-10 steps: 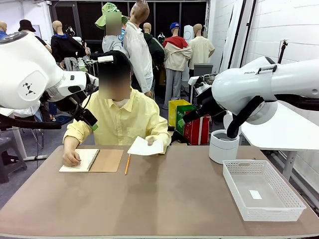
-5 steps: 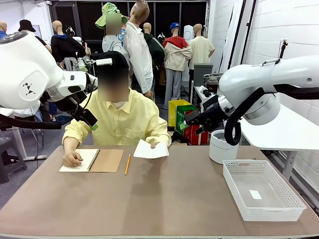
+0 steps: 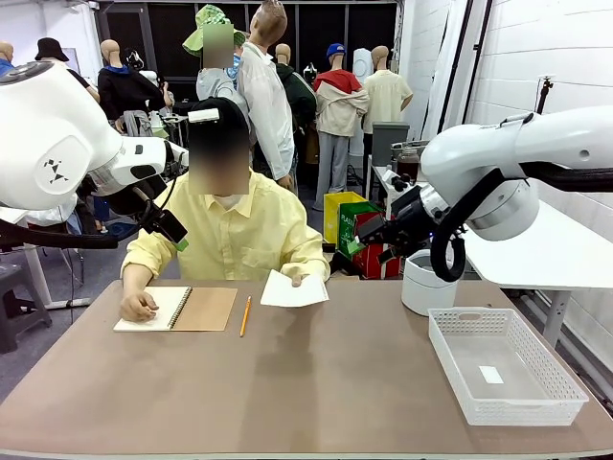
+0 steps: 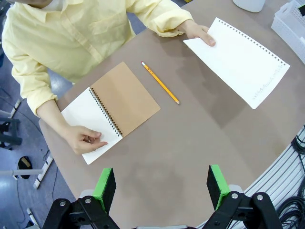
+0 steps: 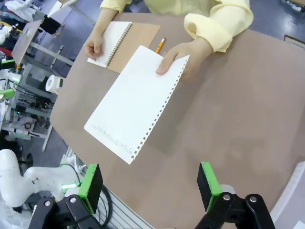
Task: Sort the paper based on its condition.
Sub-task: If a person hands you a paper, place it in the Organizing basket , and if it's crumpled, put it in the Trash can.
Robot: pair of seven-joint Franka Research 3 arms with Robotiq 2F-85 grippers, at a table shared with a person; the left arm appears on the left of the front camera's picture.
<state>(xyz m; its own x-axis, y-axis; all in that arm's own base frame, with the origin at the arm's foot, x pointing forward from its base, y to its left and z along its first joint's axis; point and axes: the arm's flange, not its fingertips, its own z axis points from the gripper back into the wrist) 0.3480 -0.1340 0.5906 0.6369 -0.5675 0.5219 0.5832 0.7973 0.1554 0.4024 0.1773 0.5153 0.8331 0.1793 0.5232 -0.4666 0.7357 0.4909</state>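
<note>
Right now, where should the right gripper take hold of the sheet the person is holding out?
Probably the sheet's free end, opposite the hand. Bring the right gripper's fingers in from the robot's side, one above and one below: the sheet looks flat and lifted off the table, with that end unobstructed.

A spiral notebook (image 3: 177, 309) lies open on the table (image 3: 316, 383), with one hand (image 3: 137, 307) of the person resting on its white page. A yellow pencil (image 3: 245, 314) lies just right of the notebook. Beyond the pencil, the person's other hand (image 3: 305, 280) holds up a flat sheet of paper (image 3: 287, 291). Well right of the notebook sit a white cylindrical container (image 3: 429, 281) and a white basket (image 3: 450, 369).
</note>
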